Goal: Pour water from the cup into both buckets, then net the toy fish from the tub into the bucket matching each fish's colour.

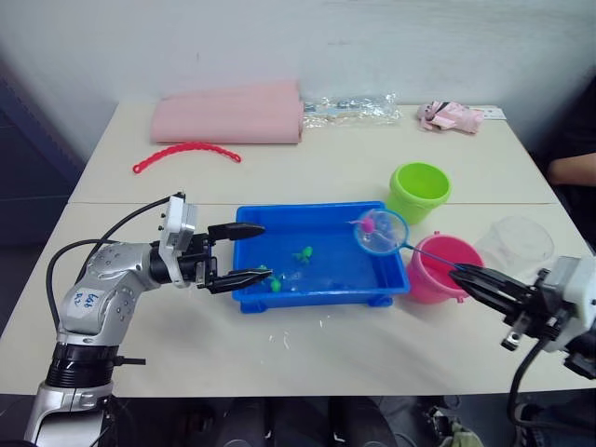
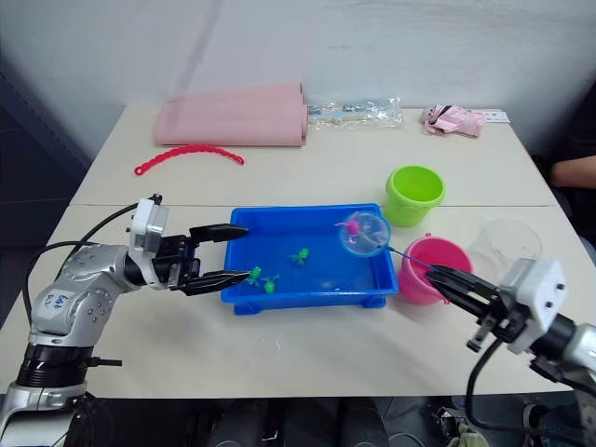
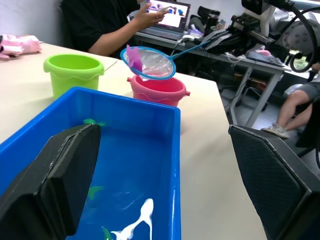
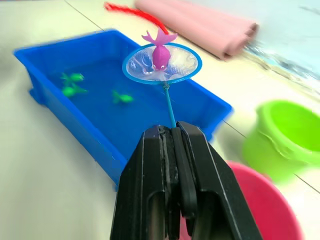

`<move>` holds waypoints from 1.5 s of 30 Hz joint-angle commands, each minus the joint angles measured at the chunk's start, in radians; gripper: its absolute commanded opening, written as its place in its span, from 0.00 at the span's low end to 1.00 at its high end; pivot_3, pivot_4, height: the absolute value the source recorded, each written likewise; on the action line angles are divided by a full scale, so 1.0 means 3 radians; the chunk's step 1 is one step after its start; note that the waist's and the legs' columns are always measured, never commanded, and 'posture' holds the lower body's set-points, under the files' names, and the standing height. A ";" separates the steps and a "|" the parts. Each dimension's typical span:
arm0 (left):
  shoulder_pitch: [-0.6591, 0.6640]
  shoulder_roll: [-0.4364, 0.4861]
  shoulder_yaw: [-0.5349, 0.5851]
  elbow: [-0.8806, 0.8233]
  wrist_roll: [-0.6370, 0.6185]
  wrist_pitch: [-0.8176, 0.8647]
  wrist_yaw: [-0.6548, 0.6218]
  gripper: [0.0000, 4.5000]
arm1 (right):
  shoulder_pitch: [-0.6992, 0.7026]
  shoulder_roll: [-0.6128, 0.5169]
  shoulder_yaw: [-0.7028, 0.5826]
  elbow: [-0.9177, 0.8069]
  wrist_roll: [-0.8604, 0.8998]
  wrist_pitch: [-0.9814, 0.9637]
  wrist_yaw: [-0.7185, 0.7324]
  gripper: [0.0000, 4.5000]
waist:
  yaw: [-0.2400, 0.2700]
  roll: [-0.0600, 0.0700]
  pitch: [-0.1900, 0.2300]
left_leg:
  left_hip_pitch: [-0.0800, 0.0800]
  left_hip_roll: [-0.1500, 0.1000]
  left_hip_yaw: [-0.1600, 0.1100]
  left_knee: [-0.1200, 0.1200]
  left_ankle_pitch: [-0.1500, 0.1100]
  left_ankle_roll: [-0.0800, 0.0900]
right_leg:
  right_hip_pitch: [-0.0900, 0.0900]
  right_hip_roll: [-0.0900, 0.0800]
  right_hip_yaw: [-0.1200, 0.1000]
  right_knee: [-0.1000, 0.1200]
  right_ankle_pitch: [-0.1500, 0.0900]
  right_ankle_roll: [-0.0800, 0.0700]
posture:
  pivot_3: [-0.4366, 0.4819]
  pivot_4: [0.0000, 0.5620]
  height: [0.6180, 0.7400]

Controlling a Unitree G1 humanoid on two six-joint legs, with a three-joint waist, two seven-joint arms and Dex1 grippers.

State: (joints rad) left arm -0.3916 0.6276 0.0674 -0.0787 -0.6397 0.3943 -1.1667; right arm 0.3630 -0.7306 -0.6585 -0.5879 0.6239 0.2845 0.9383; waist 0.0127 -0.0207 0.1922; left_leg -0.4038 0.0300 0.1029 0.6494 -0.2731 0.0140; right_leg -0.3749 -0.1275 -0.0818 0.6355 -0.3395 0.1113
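The blue tub (image 1: 326, 282) sits mid-table with four green toy fish (image 1: 304, 253) in its water. My right gripper (image 1: 470, 277) is shut on the thin handle of the net (image 1: 382, 232), held above the tub's right end. A pink fish (image 4: 160, 51) lies in the mesh. The pink bucket (image 1: 438, 268) stands just right of the tub, under the handle. The lime green bucket (image 1: 420, 191) is behind it. The clear cup (image 1: 517, 245) stands right of the pink bucket. My left gripper (image 1: 250, 251) is open, straddling the tub's left wall.
A folded pink cloth (image 1: 230, 115), a crinkled clear bag (image 1: 358, 109) and a small pink toy (image 1: 450, 116) lie along the table's back. A red beaded strip (image 1: 185, 154) lies back left. A person's arm (image 1: 573, 169) rests at the far right edge.
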 commanded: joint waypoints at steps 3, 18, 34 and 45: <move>-0.0224 -0.0097 -0.0107 0.0191 0.0061 -0.0116 -0.0193 0.99 | 0.0371 0.0067 -0.0711 -0.0046 0.0033 -0.0123 0.0069 0.00 | 0.0031 0.0000 0.0000 | 0.0001 0.0000 0.0001 0.0000 0.0000 0.0001 | 0.0000 0.0001 0.0001 0.0000 0.0000 0.0000 | 0.48 0.27 1.00; -0.0207 -0.0250 -0.0182 0.0333 0.0137 -0.0234 -0.0319 0.99 | 0.0532 0.0103 -0.0672 0.0912 -0.1700 -0.2069 -0.0245 0.00 | 0.0021 0.0001 0.0000 | 0.0006 0.0000 0.0008 -0.0001 0.0001 -0.0001 | 0.0000 0.0006 0.0010 0.0000 0.0001 0.0002 | 0.48 0.27 1.00; -0.0204 -0.0359 -0.0150 0.0442 0.0160 -0.0372 -0.0249 0.99 | 0.0511 -0.0345 -0.0805 0.1666 -0.3193 -0.4029 -0.1180 0.00 | 0.0019 0.0001 0.0000 | 0.0006 0.0000 0.0007 0.0001 0.0003 -0.0004 | 0.0001 0.0005 0.0010 0.0000 0.0001 0.0002 | 0.48 0.27 1.00; -0.0302 -0.0396 -0.0167 0.0495 0.0185 -0.0369 -0.0193 0.99 | 0.0372 -0.0365 -0.0855 0.1482 -0.3816 -0.4357 -0.1706 0.00 | -0.0003 0.0000 0.0000 | 0.0007 0.0001 0.0006 0.0002 0.0005 -0.0006 | 0.0002 0.0006 0.0010 0.0000 0.0001 0.0002 | 0.48 0.27 1.00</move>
State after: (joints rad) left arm -0.4627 0.5115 0.0019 0.0876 -0.5836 0.2865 -1.2312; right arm 0.4759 -0.8290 -0.9043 -0.1215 -0.5161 -1.0244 0.4529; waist 0.0119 -0.0205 0.1921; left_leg -0.4017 0.0302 0.1045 0.6500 -0.2716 0.0123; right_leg -0.3743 -0.1258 -0.0789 0.6356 -0.3392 0.1120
